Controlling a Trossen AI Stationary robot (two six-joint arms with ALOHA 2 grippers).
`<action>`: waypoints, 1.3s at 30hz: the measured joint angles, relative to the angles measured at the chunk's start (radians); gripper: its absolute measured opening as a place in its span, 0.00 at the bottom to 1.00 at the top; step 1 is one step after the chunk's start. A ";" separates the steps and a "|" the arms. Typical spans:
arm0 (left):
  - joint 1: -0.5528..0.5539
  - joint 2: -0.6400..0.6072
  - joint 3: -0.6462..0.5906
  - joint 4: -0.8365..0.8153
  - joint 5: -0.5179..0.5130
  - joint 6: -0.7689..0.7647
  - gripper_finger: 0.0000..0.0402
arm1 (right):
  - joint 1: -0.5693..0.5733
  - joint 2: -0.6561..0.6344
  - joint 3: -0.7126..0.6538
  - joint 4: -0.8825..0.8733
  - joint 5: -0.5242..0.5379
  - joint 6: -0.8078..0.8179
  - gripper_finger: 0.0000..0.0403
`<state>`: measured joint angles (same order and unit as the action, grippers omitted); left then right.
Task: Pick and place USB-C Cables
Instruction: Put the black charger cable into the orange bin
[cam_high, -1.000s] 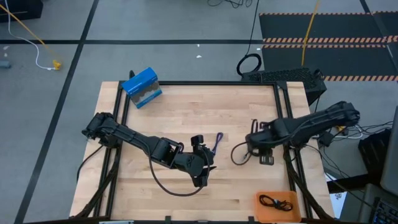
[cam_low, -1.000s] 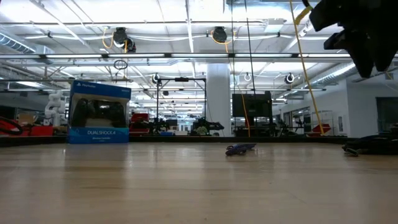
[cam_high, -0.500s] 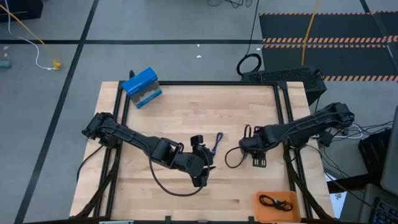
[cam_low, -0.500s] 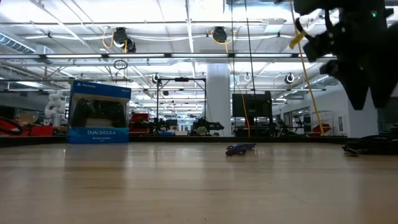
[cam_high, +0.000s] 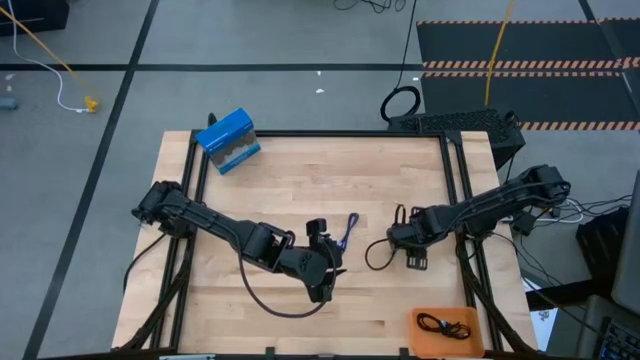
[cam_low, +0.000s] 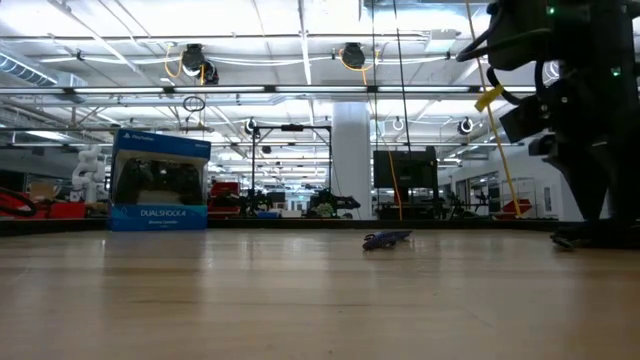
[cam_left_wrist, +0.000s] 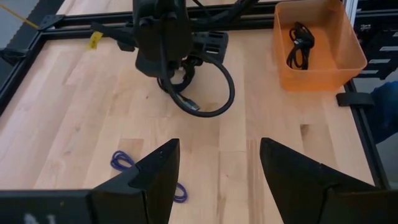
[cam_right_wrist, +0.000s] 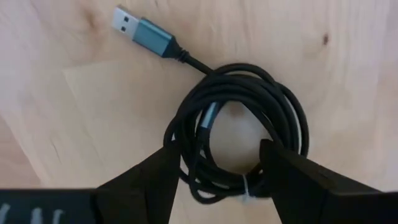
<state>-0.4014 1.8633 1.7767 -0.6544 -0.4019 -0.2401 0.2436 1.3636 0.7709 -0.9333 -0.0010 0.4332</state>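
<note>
Right gripper (cam_right_wrist: 214, 180) is down over the black coiled cable (cam_right_wrist: 239, 134) near the table's (cam_high: 280, 170) right edge, fingers (cam_right_wrist: 149, 183) apart, straddling the coil, apparently not yet clamped. Purple-blue cable (cam_high: 348, 229) lies mid-table; left gripper (cam_left_wrist: 214, 168) nearby, about half open, empty.

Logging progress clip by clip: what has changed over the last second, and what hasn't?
The right arm lowered; the right gripper now sits open astride the black coiled cable, not yet closed on it. Unchanged: the left gripper open and waiting mid-table, the purple-blue cable beside it, the black cable in the orange bin, the blue box.
</note>
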 joint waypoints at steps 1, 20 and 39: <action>0.000 0.000 0.000 0.000 0.000 0.000 0.56 | 0.000 0.000 -0.006 0.012 0.000 0.000 0.53; 0.004 0.000 0.000 0.000 0.000 0.010 0.56 | 0.047 -0.022 -0.003 0.043 -0.053 0.114 0.53; 0.008 0.000 0.000 0.000 0.000 0.012 0.56 | 0.086 -0.081 0.012 0.040 -0.081 0.139 0.53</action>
<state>-0.3931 1.8633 1.7767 -0.6544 -0.4023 -0.2283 0.3294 1.2827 0.7834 -0.8929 -0.0824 0.5721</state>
